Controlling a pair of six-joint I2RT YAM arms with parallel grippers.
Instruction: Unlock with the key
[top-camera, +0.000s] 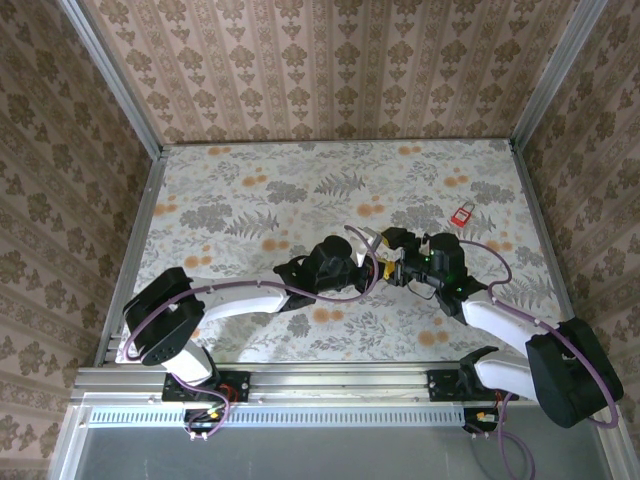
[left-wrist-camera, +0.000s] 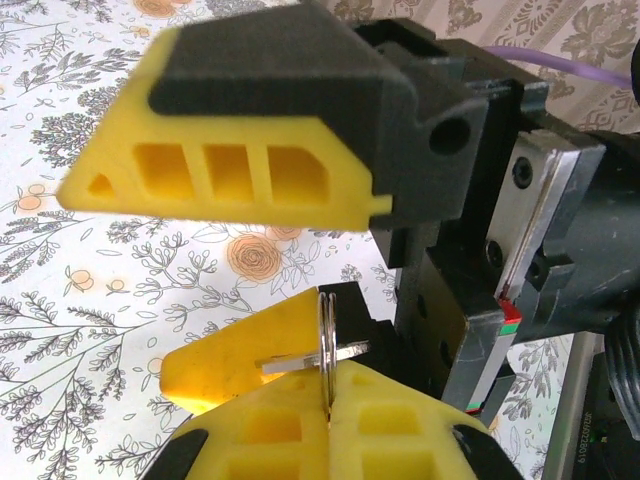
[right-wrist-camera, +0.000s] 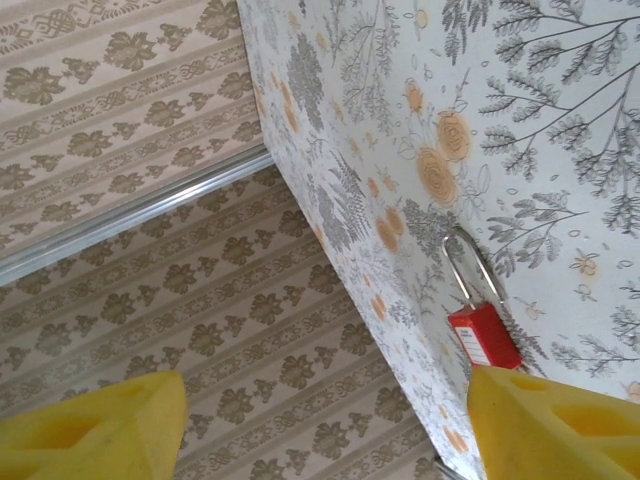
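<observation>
A small red padlock (top-camera: 462, 215) with a silver shackle lies on the floral table, to the right of and beyond both grippers; in the right wrist view the padlock (right-wrist-camera: 483, 335) sits just beyond the right-hand fingertip. My left gripper (left-wrist-camera: 330, 402) is shut on the split ring of a silver key (left-wrist-camera: 295, 360), whose blade sticks out sideways. The two grippers meet mid-table: the left gripper (top-camera: 378, 266) faces the right gripper (top-camera: 400, 262). My right gripper (right-wrist-camera: 325, 425) is open wide. Its yellow fingers (left-wrist-camera: 230, 130) stand above and below the key, the lower one right behind the blade.
The floral table (top-camera: 250, 200) is walled on three sides by patterned panels with metal corner posts (top-camera: 110, 75). A purple cable (top-camera: 360, 245) loops over the left wrist. Bare table lies to the left and at the back.
</observation>
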